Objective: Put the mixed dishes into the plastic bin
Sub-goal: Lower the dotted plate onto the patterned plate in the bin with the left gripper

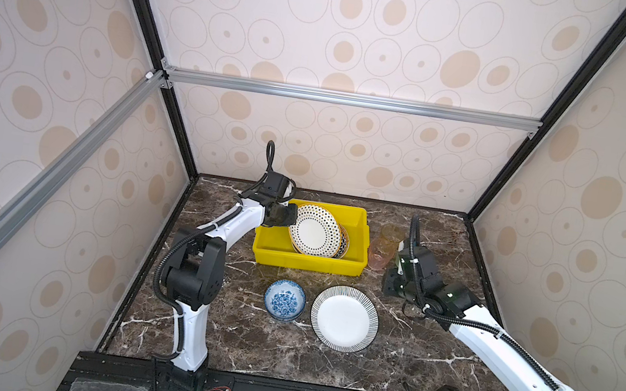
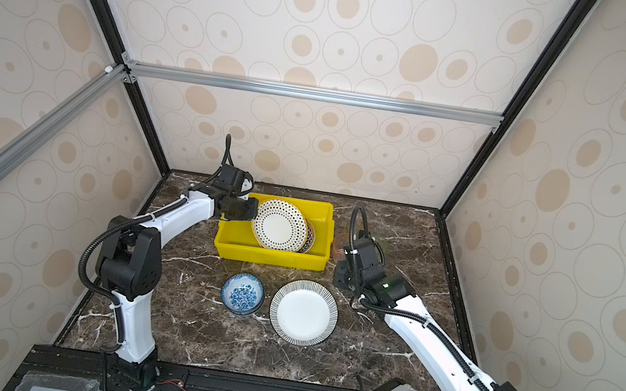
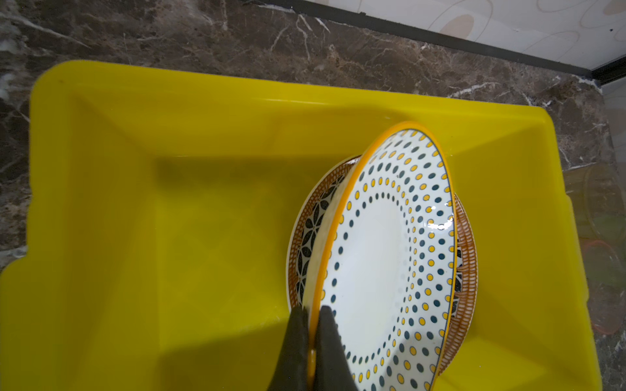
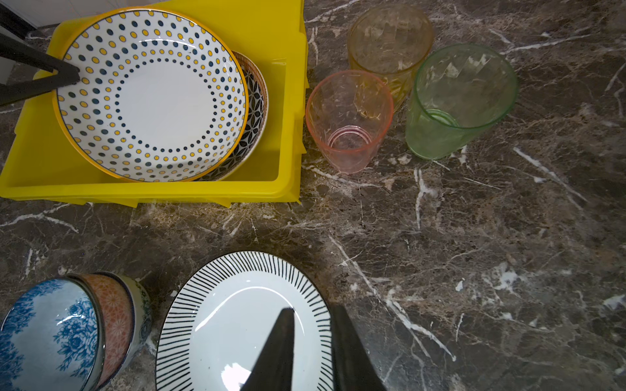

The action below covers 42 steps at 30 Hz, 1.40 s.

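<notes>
Left wrist view: L arm [image 1: 241, 215] reaches over bin [image 3: 135, 101], pincer [image 3: 313, 309] clamped on rim of tilted dotted plate [image 3: 379, 254].

Two robot arms, the left arm [image 1: 195, 326] and right arm [image 1: 491, 341], have glossy white shells, boxy matte-black joints and black ribbed cable hoses [image 1: 159, 278]. The left hand [image 3: 312, 309] and right hand [image 4: 311, 309] end in dark, tapered fingers [image 3: 294, 342].
</notes>
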Tool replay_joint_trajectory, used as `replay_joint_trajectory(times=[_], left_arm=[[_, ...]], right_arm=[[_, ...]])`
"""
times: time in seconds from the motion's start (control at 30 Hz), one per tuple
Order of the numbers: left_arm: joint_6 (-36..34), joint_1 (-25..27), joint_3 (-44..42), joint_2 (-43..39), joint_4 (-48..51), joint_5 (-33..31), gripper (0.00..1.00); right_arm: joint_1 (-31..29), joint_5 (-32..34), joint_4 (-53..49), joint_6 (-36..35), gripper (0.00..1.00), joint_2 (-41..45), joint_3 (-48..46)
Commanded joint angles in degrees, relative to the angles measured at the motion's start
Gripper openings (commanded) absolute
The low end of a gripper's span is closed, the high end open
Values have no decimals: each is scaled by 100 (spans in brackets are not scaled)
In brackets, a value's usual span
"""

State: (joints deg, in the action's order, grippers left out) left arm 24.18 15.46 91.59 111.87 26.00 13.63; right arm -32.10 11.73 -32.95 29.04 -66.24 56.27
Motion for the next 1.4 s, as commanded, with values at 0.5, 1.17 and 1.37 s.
replay_joint_trajectory(times=[0.5, 1.17, 1.37], left_arm=[[318, -29, -285, 89, -485, 311, 0], [499, 215, -517, 414, -504, 274, 0], [576, 238, -572, 459, -482, 178, 3]], right_arm=[[9, -36, 126, -147, 23, -205, 86], [19, -55, 52, -100, 23, -104, 15], [19, -58, 17, -79, 23, -60, -11]])
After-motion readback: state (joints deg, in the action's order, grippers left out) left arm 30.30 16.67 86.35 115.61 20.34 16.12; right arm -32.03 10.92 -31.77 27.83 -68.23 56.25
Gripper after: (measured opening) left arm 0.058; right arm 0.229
